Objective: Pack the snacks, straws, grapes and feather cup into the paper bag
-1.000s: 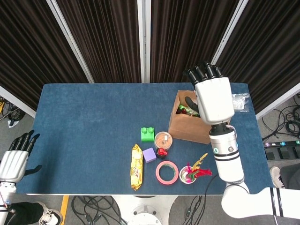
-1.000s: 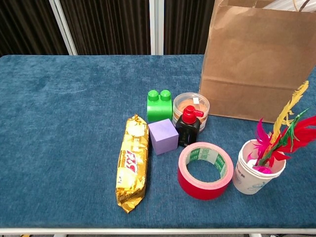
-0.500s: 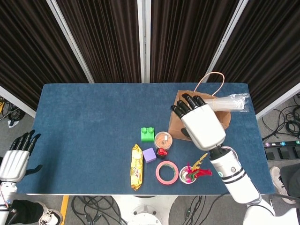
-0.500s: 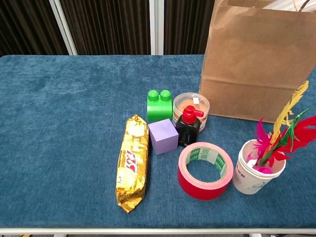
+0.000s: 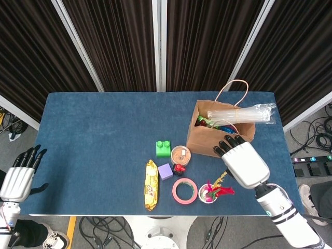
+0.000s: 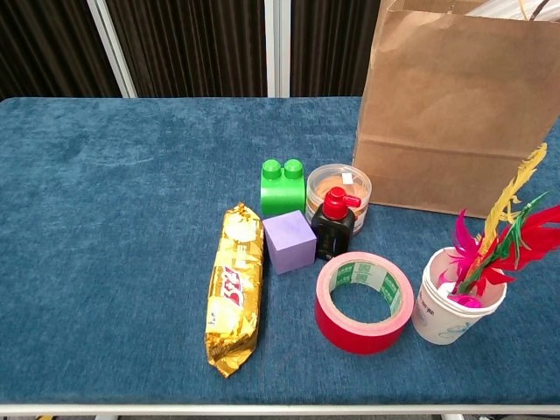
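A table (image 5: pixel 104 145) covered in blue fabric fills the middle of the head view. Behind its far edge hang dark pleated curtains (image 5: pixel 119 41), split by white frame bars (image 5: pixel 160 44) that run upright at the centre and slant outward on both sides. Grey floor (image 5: pixel 13 129) shows past the table's ends, with black cables (image 5: pixel 314 129) coiled on it. Lighting is even, with no hard shadows.

The left half of the desk (image 5: pixel 93 135) offers open passage, while the tape roll (image 6: pixel 364 301), green block (image 6: pixel 282 185), purple cube (image 6: pixel 290 241) and snack pack (image 6: pixel 234 288) crowd the approach to the paper bag (image 5: pixel 215 136), whose mouth appears partly barred by straws (image 5: pixel 241 113).
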Robot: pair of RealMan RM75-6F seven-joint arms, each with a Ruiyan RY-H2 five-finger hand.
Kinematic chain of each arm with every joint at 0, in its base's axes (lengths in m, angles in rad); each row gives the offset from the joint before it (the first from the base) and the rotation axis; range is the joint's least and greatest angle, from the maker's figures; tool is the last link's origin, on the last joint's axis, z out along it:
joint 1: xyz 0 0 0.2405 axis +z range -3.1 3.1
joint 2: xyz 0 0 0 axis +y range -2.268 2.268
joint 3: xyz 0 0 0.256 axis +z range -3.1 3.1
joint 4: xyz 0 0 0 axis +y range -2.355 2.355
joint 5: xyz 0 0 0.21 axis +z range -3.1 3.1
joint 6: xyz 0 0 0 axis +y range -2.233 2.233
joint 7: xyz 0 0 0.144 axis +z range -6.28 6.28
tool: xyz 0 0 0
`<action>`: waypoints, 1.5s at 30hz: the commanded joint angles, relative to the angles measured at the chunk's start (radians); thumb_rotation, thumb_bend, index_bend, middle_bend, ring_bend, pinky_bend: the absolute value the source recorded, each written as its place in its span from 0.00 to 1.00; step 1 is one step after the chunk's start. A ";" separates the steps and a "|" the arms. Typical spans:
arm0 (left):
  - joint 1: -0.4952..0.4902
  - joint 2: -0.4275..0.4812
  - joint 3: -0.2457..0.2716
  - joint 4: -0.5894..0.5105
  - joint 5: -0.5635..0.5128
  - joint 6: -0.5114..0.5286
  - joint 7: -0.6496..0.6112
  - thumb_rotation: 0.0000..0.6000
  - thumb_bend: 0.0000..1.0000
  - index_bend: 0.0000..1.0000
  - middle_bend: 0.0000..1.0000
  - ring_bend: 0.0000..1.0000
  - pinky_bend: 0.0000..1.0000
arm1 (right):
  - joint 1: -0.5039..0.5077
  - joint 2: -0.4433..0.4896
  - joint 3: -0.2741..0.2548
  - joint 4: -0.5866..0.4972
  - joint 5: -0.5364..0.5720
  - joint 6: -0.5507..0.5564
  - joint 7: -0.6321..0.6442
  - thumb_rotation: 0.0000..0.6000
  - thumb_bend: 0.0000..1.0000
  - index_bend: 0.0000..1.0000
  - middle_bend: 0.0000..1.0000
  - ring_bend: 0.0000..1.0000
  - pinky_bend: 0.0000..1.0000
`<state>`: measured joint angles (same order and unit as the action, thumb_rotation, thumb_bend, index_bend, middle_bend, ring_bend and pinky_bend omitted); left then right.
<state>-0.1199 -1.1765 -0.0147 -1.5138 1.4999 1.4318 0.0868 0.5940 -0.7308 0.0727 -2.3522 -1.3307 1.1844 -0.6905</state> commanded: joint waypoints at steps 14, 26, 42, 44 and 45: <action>0.002 -0.005 0.004 0.004 0.006 0.003 -0.002 1.00 0.09 0.10 0.09 0.00 0.14 | -0.320 0.028 -0.203 0.252 -0.173 0.069 0.484 1.00 0.00 0.41 0.40 0.27 0.40; 0.001 -0.009 0.008 -0.006 0.013 0.003 0.017 1.00 0.09 0.10 0.09 0.00 0.14 | -0.409 -0.235 -0.219 0.676 -0.238 0.063 1.003 1.00 0.00 0.38 0.38 0.25 0.39; 0.002 -0.026 0.013 0.015 0.020 0.005 0.038 1.00 0.09 0.10 0.09 0.00 0.14 | -0.332 -0.463 -0.214 0.978 -0.453 0.114 1.247 1.00 0.00 0.04 0.20 0.07 0.20; 0.000 -0.028 0.012 0.018 0.022 0.004 0.040 1.00 0.09 0.10 0.09 0.00 0.14 | -0.326 -0.490 -0.218 1.000 -0.457 0.108 1.256 1.00 0.00 0.04 0.20 0.07 0.20; -0.001 -0.029 0.012 0.018 0.023 0.004 0.040 1.00 0.09 0.10 0.09 0.00 0.14 | -0.325 -0.502 -0.219 1.009 -0.459 0.108 1.258 1.00 0.00 0.04 0.20 0.06 0.20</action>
<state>-0.1210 -1.2057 -0.0031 -1.4957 1.5226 1.4360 0.1274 0.2630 -1.2162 -0.1433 -1.3562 -1.7821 1.2916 0.5590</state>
